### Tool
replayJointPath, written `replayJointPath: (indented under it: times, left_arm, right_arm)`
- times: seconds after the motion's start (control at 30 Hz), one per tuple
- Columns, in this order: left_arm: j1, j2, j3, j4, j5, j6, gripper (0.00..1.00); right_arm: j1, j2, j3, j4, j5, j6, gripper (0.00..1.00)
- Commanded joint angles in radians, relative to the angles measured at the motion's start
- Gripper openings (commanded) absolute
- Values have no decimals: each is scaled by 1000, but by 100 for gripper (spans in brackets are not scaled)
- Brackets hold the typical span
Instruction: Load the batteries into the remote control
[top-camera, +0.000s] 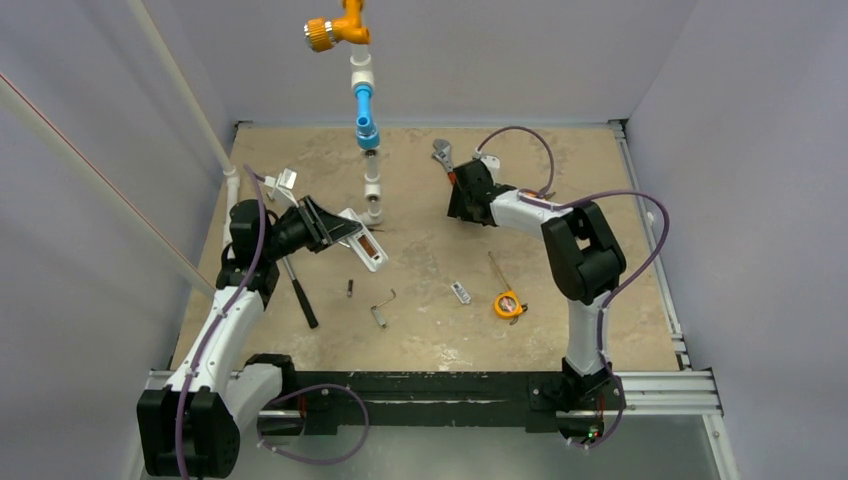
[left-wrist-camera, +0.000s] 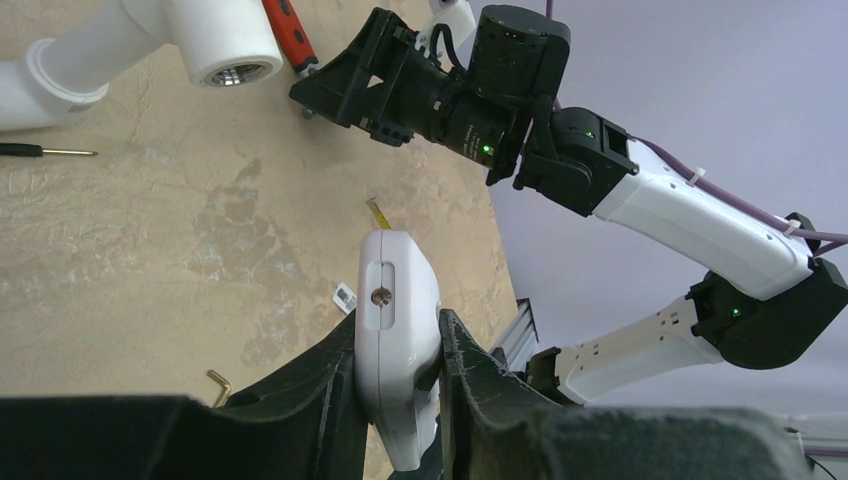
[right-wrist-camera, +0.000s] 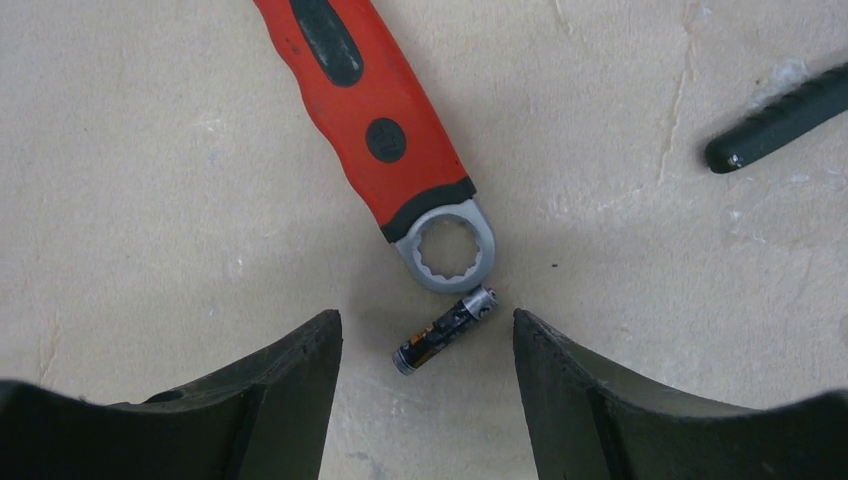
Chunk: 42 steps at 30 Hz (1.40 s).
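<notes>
My left gripper (top-camera: 338, 226) (left-wrist-camera: 398, 325) is shut on the remote control (top-camera: 366, 242) (left-wrist-camera: 398, 268), a slim white slab held edge-on above the table's left side, with its brownish open compartment showing in the top view. At the far side, my right gripper (top-camera: 462, 207) (right-wrist-camera: 428, 318) hangs open just above a small black-and-orange battery (right-wrist-camera: 445, 334), which lies on the table between the fingers and touches neither. A second small dark battery-like piece (top-camera: 349, 288) lies near the table's middle.
A red-handled wrench (right-wrist-camera: 372, 120) (top-camera: 443, 155) lies with its ring end right beside the battery. A white and blue pipe assembly (top-camera: 366, 110) stands at the back. An Allen key (top-camera: 383, 305), a small white piece (top-camera: 459, 292), a yellow tape measure (top-camera: 508, 304) and a black-handled tool (top-camera: 298, 288) lie nearer the front.
</notes>
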Motion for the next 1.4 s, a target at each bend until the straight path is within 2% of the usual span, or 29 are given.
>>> replayJointPath:
  times: [0.0,0.23,0.53,0.8,0.9,1.03,1.1,1.37]
  left_arm:
    - [7,-16,36,19,-3,14,0]
    - [7,-14,32,20,-11,15,0]
    - [7,-8,28,28,-13,9,0]
    - [6,-4,26,33,-12,5,0]
    - [6,-2,26,35,-11,2,0]
    - [7,1,25,35,-11,1,0]
    - [7,0,26,36,-11,1,0]
    - [7,2,24,38,-8,-2,0]
  right_arm:
    - [12,24,55,-13,45,-9,61]
    - [20,50,63,-24,48,-27,57]
    - [39,42,53,-58,72,-64,40]
    - [54,-16,-14,-66,55,-100,33]
    - [54,-34,-38,-64,45,-116,33]
    - [55,-54,-66,-68,39,-128,43]
    - [54,-60,-74,-73,34,-132,46]
    - [55,-60,-100,-62,-5,-137,34]
